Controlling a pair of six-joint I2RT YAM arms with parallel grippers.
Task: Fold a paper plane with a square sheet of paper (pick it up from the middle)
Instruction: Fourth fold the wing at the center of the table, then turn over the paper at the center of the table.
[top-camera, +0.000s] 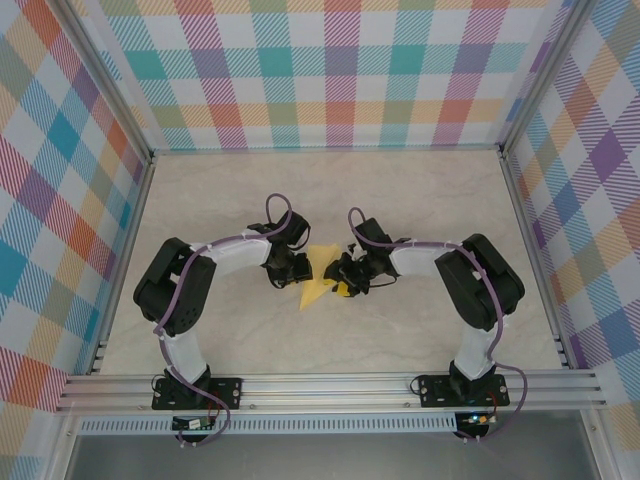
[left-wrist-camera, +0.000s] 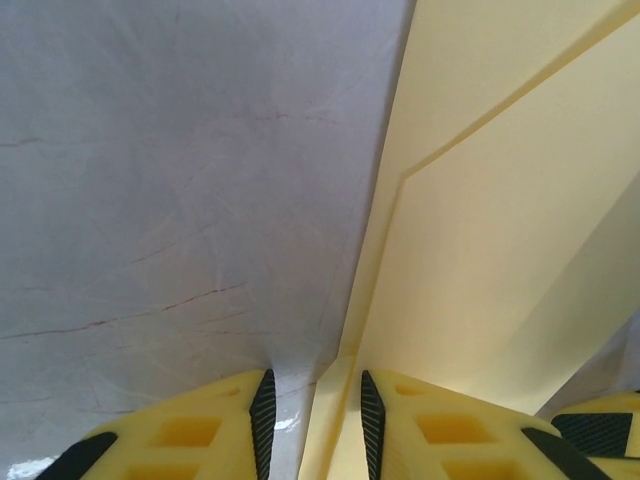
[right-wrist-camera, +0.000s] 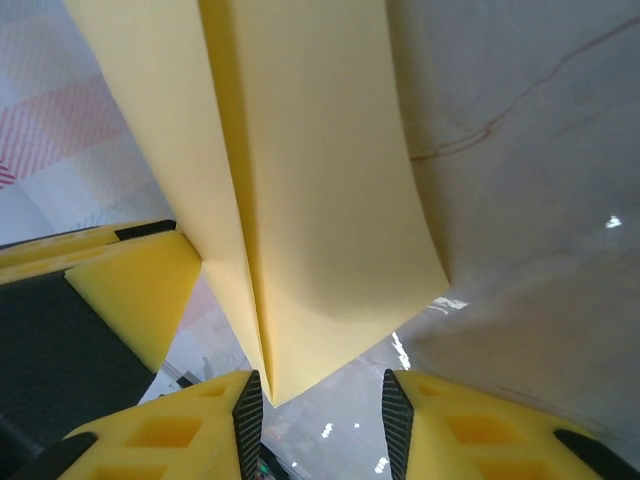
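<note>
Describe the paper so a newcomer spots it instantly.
Start at the pale table inside the plaid walls, then find the gap between the left gripper and the right gripper. The paper is there: the one thin, creased, bright-yellow sheet, pointed in outline.

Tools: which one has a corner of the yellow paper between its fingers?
The right tool: a corner of the paper ends between its fingers. The left tool has a long folded edge entering instead.

Folded yellow paper; its corner between right end effector, fingers apart
</note>
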